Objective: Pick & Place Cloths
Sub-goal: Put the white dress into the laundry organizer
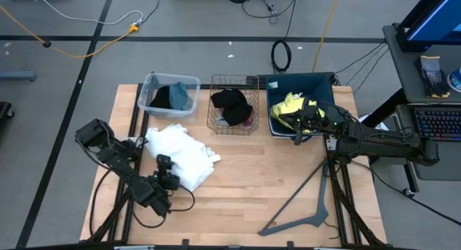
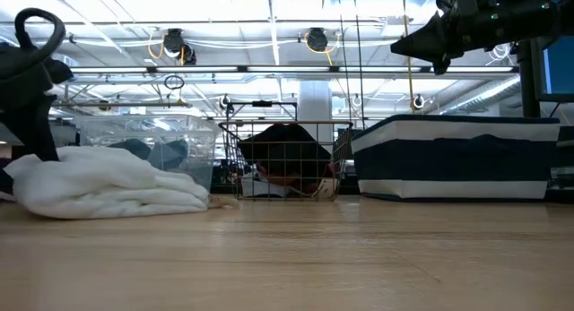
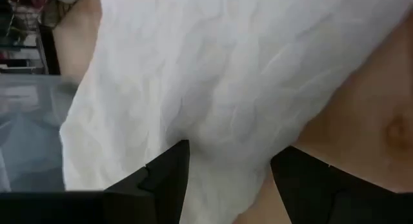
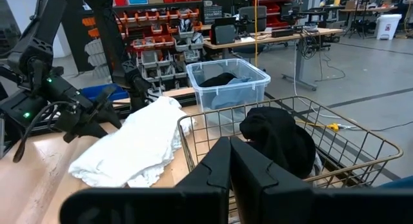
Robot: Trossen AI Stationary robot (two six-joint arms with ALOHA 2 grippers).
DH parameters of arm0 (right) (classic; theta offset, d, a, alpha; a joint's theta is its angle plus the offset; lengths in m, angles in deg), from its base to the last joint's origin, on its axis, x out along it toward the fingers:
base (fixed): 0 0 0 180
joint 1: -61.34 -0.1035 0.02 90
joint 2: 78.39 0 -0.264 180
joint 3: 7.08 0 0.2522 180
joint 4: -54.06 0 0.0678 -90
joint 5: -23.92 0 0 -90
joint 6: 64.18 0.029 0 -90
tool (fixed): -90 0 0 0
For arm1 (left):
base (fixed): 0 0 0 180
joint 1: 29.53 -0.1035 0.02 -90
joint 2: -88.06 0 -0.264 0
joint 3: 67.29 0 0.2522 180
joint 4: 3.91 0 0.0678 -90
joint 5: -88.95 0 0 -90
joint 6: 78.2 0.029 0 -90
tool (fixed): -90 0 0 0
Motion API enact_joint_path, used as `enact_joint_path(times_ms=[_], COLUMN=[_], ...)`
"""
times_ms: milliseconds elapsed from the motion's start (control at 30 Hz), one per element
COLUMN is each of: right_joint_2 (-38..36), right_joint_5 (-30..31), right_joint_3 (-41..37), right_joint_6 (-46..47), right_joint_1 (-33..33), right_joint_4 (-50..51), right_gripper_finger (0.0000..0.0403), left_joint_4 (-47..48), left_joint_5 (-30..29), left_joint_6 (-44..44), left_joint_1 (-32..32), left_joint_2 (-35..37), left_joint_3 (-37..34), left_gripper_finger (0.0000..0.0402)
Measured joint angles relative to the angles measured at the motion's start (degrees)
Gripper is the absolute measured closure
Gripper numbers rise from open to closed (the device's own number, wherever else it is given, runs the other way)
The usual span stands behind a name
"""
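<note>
Two arms, matte black, blocky jointed segments. Left arm (image 1: 119, 160): boxy housing at 9 o'clock end, black cable looping beside forearm toward 6 o'clock. Left gripper (image 3: 229, 179): two dark, flat, angular fingers (image 3: 164, 179). Right arm (image 1: 382, 143): long slim link, black cables alongside, small green light near wrist. Right gripper (image 4: 230, 169): dark, smooth, wedge-shaped fingers (image 4: 213, 169).
</note>
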Motion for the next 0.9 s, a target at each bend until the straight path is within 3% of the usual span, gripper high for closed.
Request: enact_joint_path(times_ms=[567, 700, 900], right_joint_2=[0.01, 0.01, 0.01], right_joint_5=[-2.99, -3.01, -2.99], right_joint_3=[0.00, 0.00, 0.00], right_joint_6=[0.72, 1.04, 2.20], right_joint_1=[0.00, 0.00, 0.00], right_joint_4=[-0.10, -0.11, -1.20], right_gripper_finger=[0.0403, 0.0403, 0.0403], left_joint_4=[-17.14, -19.36, -22.36], left_joint_5=[-4.15, -3.82, -2.59], left_joint_6=[2.73, 2.77, 2.06], left_joint_1=[-4.41, -4.95, -5.13], left_joint_2=[0.33, 0.28, 0.15], left_joint_3=[-8.51, -9.20, -9.38], left_gripper_finger=[0.0193, 0.0240, 0.0371])
